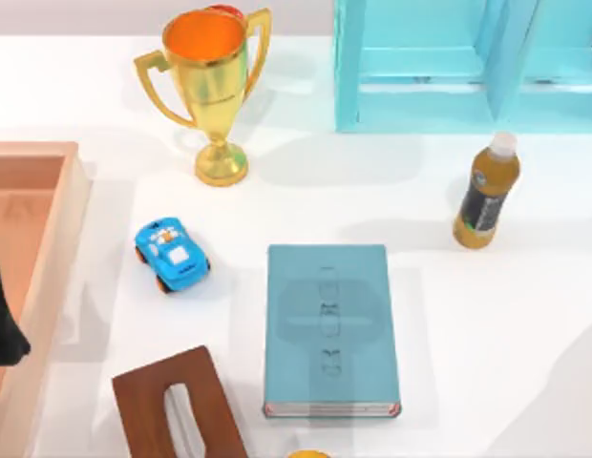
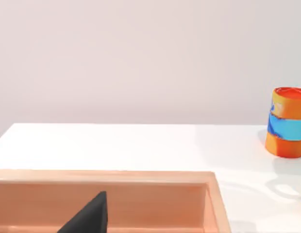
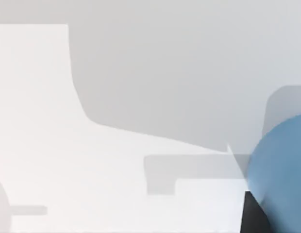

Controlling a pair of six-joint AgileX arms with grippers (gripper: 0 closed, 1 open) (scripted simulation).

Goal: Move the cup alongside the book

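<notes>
Seemingly the light, slippery cup (image 3: 281, 170) is best taken by its wall; the right hand's state cannot be told

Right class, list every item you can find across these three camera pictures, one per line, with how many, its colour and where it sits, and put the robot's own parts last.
trophy cup: 1, gold, far left of centre
shelf unit: 1, light blue, far right
bottle: 1, amber with white cap, right side
toy car: 1, blue with orange wheels, left of the book
book: 1, teal, near centre, lying flat
tissue box: 1, brown wood, near edge, left of the book
tray: 1, light wood, left edge
can: 1, orange and blue, left wrist view, standing on the table
cup: 1, light blue, close up in the right wrist view
left end effector: black, over the tray
</notes>
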